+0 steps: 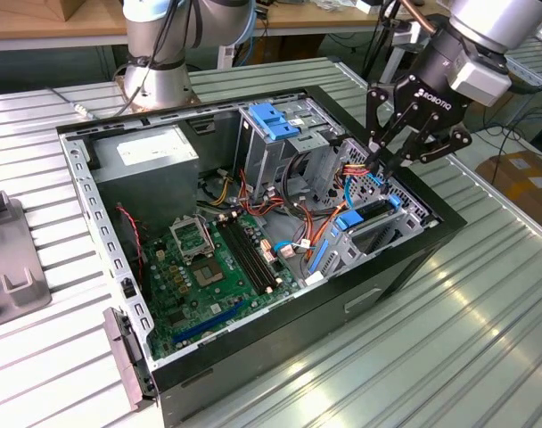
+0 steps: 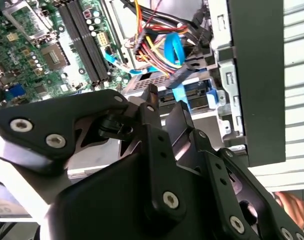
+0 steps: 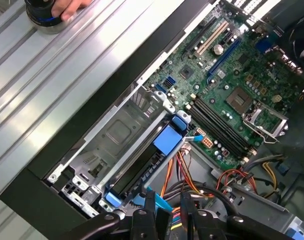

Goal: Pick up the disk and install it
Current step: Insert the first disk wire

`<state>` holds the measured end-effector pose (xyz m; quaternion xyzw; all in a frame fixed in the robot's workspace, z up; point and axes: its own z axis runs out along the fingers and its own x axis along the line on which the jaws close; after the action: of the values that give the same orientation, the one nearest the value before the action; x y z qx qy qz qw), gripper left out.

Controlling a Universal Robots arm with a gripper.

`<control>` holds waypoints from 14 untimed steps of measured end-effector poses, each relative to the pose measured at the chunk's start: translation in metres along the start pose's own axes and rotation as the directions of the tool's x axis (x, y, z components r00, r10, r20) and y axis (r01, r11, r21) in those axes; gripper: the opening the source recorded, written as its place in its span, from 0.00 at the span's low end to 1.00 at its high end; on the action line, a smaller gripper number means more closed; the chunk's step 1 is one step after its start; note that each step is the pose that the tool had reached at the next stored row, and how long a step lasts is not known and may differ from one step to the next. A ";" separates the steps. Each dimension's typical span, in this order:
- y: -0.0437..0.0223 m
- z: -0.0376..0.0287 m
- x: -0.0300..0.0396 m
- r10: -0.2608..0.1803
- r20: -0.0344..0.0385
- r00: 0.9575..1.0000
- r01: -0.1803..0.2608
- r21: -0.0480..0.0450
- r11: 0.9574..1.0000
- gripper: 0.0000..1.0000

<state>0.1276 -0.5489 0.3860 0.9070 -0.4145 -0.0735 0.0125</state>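
Open computer case lies on its side on the ribbed metal worktop, side panel off, interior exposed.

Contents of case: green motherboard on the floor of the case, with processor socket and black memory slots. Grey power supply sits in the corner at the exterior view's left. A metal drive cage with a broad blue bracket on top stands at the back. Bundles of red, yellow and orange wires and thin blue cables run between cage and board.

The disk, in its blue carrier frame, sits in the drive bay along the front wall of the case; in the first wrist view it lies in the bay's slot, with its blue tab at the end nearer the motherboard. It is also visible in the exterior view, low in the bay beside the case wall.

Gripper hangs over the bay end of the case, tips down among the cables just above the disk. Fingers stand close together in the first wrist view, cables seen between them; no contact with the disk visible.

A person's hand rests on a dark round object on the worktop outside the case.
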 end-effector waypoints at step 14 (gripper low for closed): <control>-0.0224 0.0065 -0.0106 0.019 -0.029 0.999 -0.019 -0.024 1.000 0.34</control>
<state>0.1366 -0.5260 0.3790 0.9038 -0.4219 -0.0654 0.0299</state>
